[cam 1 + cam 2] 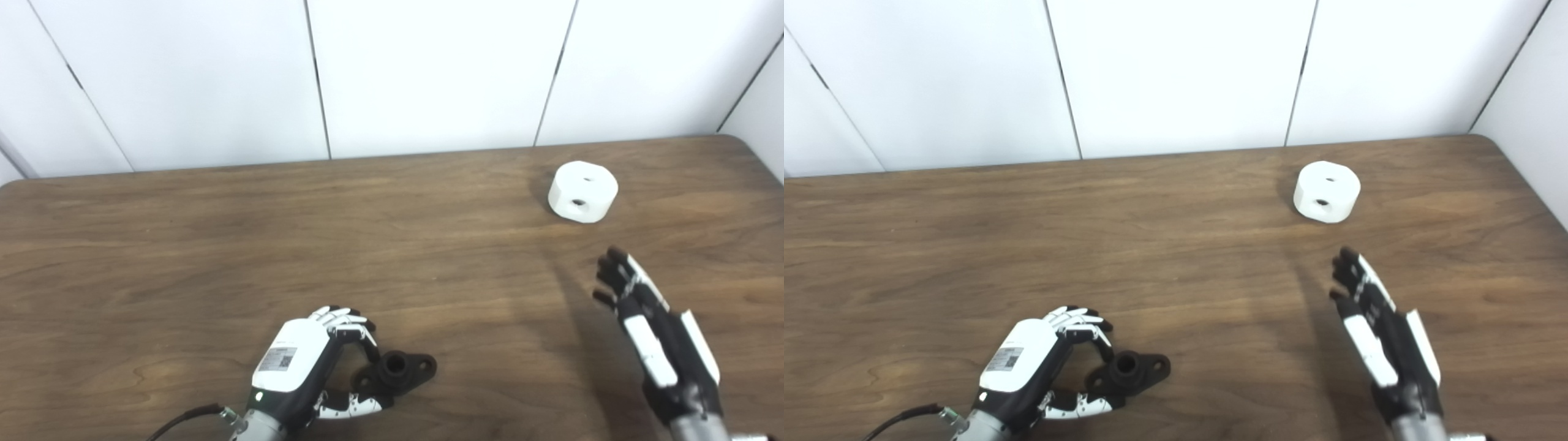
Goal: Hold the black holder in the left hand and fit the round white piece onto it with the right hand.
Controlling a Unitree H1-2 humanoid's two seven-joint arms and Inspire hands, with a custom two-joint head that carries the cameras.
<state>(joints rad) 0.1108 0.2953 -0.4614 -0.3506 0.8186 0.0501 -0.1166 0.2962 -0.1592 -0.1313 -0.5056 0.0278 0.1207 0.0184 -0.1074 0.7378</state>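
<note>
Black holder (397, 369) on worktop (184, 257), left hand (312, 361) fingers curled around it, unlifted; white piece (582, 191) untouched beyond spread fingers of right hand (649, 331); fitting outstanding.

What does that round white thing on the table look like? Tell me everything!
The round white piece is a short, chunky cylinder, smooth and matte like plastic. It has one small dark hole in its flat top and another in its side facing us. It sits flat on the wooden table, far right near the back edge. Nothing touches it; the right hand is nearer, apart.
</note>
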